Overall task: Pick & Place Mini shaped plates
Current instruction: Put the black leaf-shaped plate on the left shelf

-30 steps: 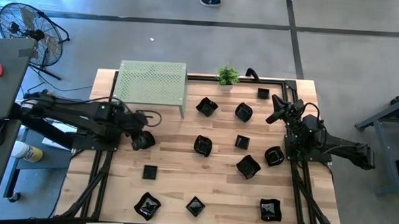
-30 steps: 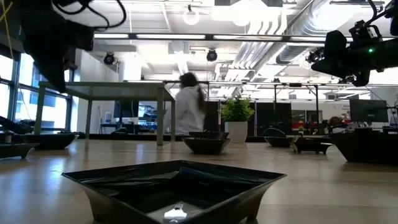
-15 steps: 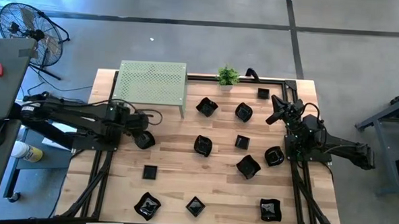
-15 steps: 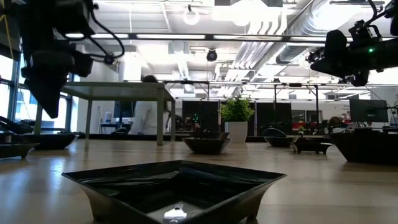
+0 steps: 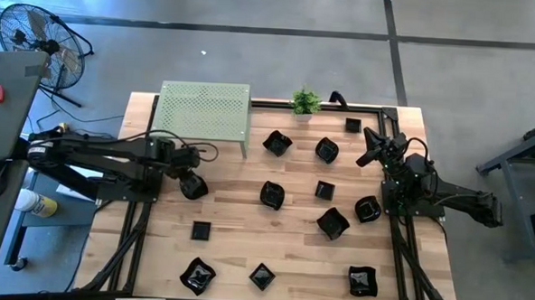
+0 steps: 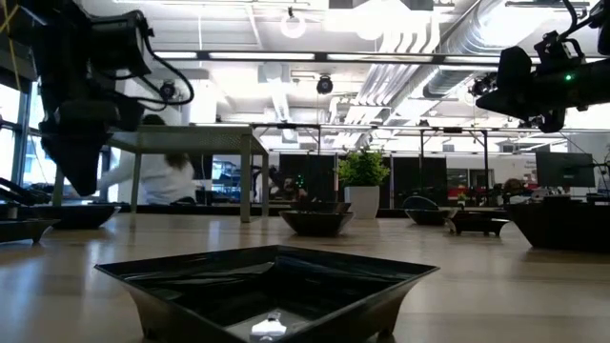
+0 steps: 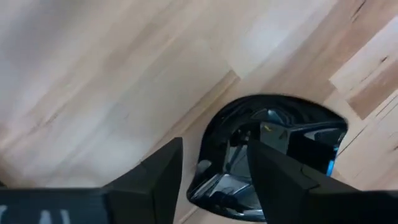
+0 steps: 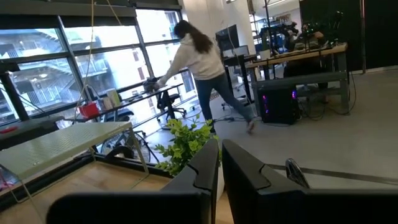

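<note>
Up on the wooden table (image 5: 231, 248), twelve small black plates are counted from above. Eleven are spread in the open, like the wavy one (image 5: 278, 143) near the back and the square one (image 5: 201, 230) near the front. The twelfth plate (image 7: 280, 134) is a round, shiny one, and it is partly hidden under the left gripper (image 5: 192, 185). One small green plant (image 5: 305, 102) and one green rack (image 5: 204, 111) are also seen at the back of the table. Two dark arms are counted.

At the left gripper, the fingers (image 7: 163, 168) are held apart, with a clear gap between them. The round plate is seen lying flat on the wood just below them. Its near edge is seen in the gap, and one finger is placed over the plate while the other is over bare wood. Whether the plate is touched cannot be told.

The right gripper (image 5: 367, 158) is held up in the air at the right side, with its fingers (image 8: 245, 165) pressed almost together and nothing between them. One person (image 8: 199, 56) is seen in the room behind.
</note>
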